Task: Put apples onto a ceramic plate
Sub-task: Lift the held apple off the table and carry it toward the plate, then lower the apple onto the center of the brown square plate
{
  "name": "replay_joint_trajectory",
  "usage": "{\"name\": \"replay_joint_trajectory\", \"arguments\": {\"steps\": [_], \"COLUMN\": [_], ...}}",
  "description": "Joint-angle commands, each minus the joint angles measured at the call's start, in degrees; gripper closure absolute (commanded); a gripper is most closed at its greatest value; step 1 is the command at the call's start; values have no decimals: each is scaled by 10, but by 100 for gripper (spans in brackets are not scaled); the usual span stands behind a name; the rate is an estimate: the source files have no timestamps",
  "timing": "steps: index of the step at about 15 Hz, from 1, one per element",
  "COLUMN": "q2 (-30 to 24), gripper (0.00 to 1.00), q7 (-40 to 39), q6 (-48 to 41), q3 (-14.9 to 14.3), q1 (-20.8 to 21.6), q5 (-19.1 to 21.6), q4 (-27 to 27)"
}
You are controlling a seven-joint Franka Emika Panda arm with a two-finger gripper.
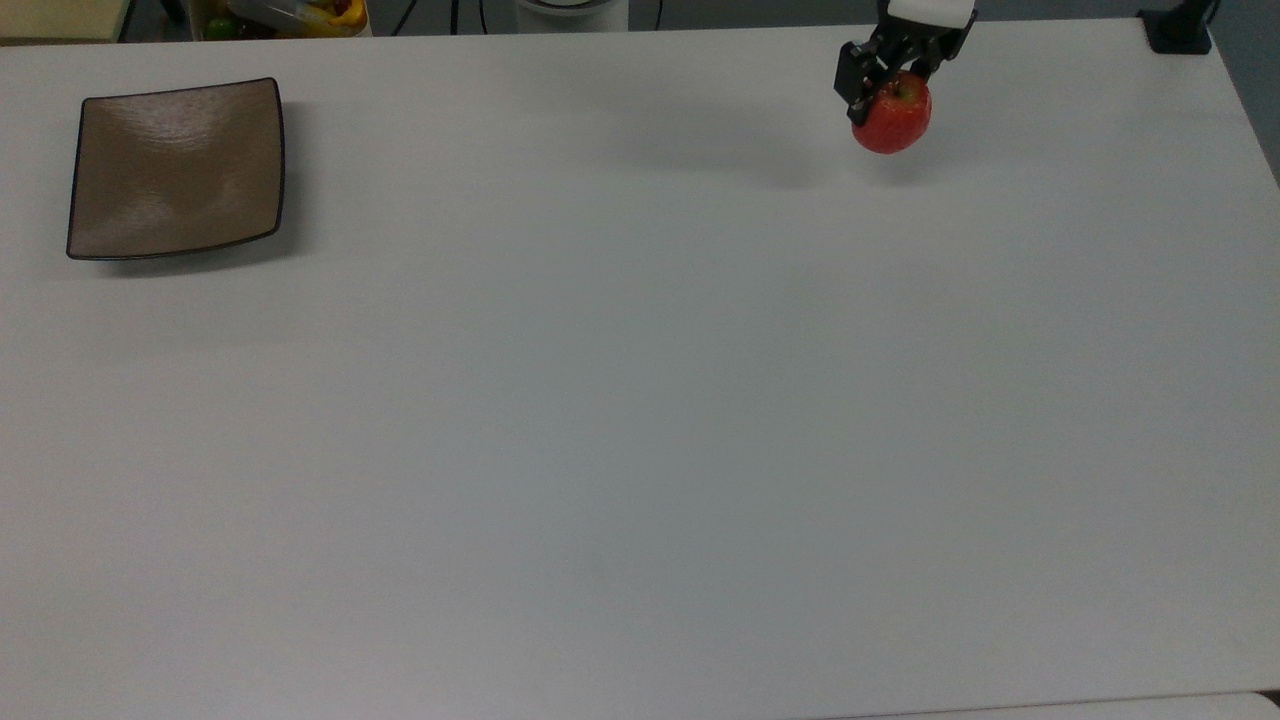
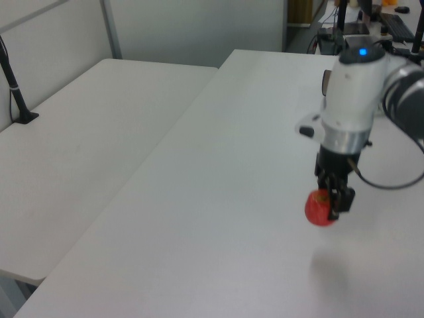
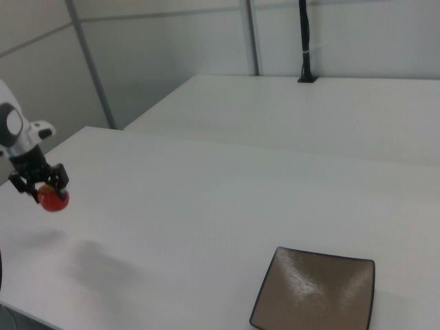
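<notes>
We see the gripper [image 1: 893, 72] pinching the apple [image 1: 893, 118] from above — lifted clear of the table [image 1: 640, 400], shadow below, near the top view's far right corner. Ceramic plate [image 1: 175, 168] sits bare at the far left corner — well apart.

White benches, a black post and clutter at the edges

The broad, matte white bench [image 1: 640, 420] carries a soft grey shadow [image 1: 790, 170]. A second white bench [image 2: 86, 146] stands alongside, a narrow seam between them, with a black post on a flat foot [image 2: 16, 93] at its far edge. Past the top view's upper left lies a heap of yellow and green items [image 1: 290, 15].
</notes>
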Motion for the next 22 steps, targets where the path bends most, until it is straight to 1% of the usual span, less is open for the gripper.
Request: {"name": "replay_joint_trajectory", "arguments": {"steps": [1, 3, 7, 9, 11, 12, 16, 17, 19, 22], "q2": [-20, -36, -57, -71, -86, -88, -92, -90, -85, -66], "gripper": [48, 48, 47, 47, 47, 47, 47, 47, 46, 46], "q7": [10, 10, -28, -52, -77, -102, -168, -200, -252, -310], "q6": [-93, -131, -205, -225, -233, -245, -240, -238, -219, -176], "q3": [-5, -30, -109, -158, -197, -226, -300, -315, -333, -361], "q1": [-27, -30, -30, -25, -24, -24, -37, -44, -62, -106], "q5": [8, 13, 48, 60, 61, 61, 61, 58, 52, 52], "q4": [76, 108, 169, 175, 173, 175, 175, 175, 175, 170]}}
